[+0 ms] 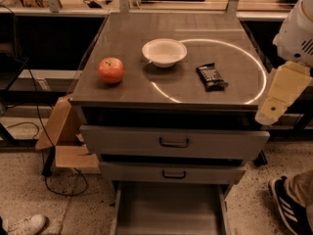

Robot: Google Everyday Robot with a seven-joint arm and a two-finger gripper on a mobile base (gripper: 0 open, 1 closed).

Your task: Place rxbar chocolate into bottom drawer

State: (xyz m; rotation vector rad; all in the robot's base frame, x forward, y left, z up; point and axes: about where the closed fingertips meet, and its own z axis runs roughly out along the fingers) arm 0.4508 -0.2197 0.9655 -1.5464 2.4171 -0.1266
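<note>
A grey metal table [127, 43] fills the view. Under the table's top, below two shut drawers [122, 140], the bottom drawer [168, 210] is pulled out. A white and cream robot arm [286, 84] hangs off the table's right edge. I cannot tell whether its tool is released or clenched. On the table sit a white bowl [164, 52] at centre and a red apple [111, 70] on the left. The rxbar chocolate [212, 76] lies flat on the right. It is probably light, with a slick, crinkly wrapper, and best pinched across its narrow width.
</note>
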